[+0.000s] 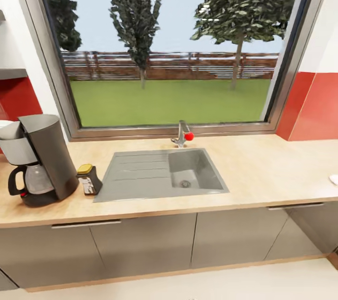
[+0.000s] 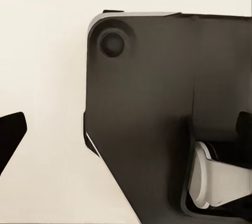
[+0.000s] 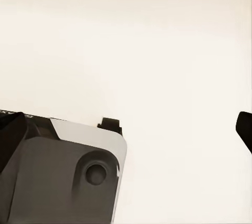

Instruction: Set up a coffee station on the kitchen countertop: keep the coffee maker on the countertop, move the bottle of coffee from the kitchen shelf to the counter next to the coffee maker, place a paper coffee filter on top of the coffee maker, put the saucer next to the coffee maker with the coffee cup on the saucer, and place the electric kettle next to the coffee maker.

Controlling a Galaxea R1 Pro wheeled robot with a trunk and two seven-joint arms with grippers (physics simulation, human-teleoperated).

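Head view: at lower left the coffee maker [image 1: 42, 159] stands on the table [image 1: 263, 173], the bottle of coffee [image 1: 88, 179] just beside it; filter, saucer, cup and kettle seemingly remain. Wrist views: each end effector is open and empty.

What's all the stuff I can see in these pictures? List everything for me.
coffee maker: one, dark grey with a glass pot, left end of the countertop
bottle of coffee: one, dark with a yellow lid, beside the coffee maker, between it and the sink
sink: one, grey, middle of the countertop
tap: one, metal with a red knob, behind the sink
countertop: one, light wood
window: one, behind the countertop
fingers: dark tips at the edges of both wrist views
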